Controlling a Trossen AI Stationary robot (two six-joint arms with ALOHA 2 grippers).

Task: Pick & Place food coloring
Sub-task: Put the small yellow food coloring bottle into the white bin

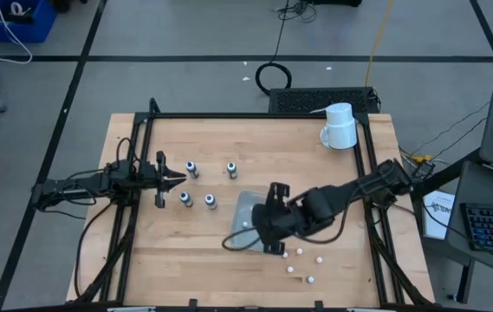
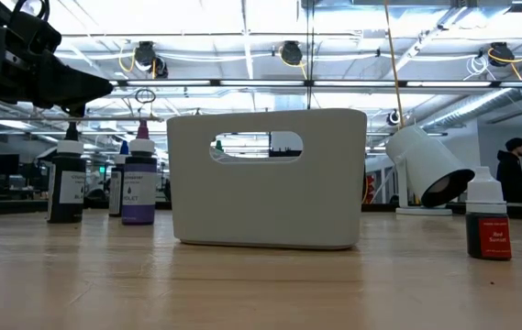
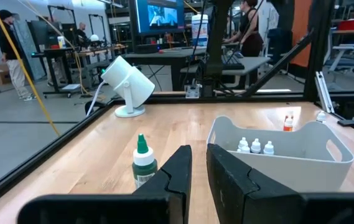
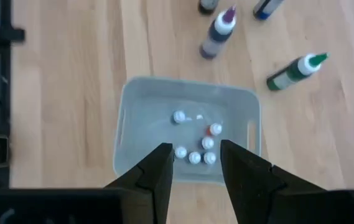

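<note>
As the bottles standing near the tabletop's left edge look light, stiff and easy to tip, take one by its body; left gripper fingers are together beside them, right gripper fingers apart over the bin.

Large bottles: four, upright on the worktop, left of the bin.
Small bottles: white-capped cluster standing inside the bin; more scattered right.
</note>
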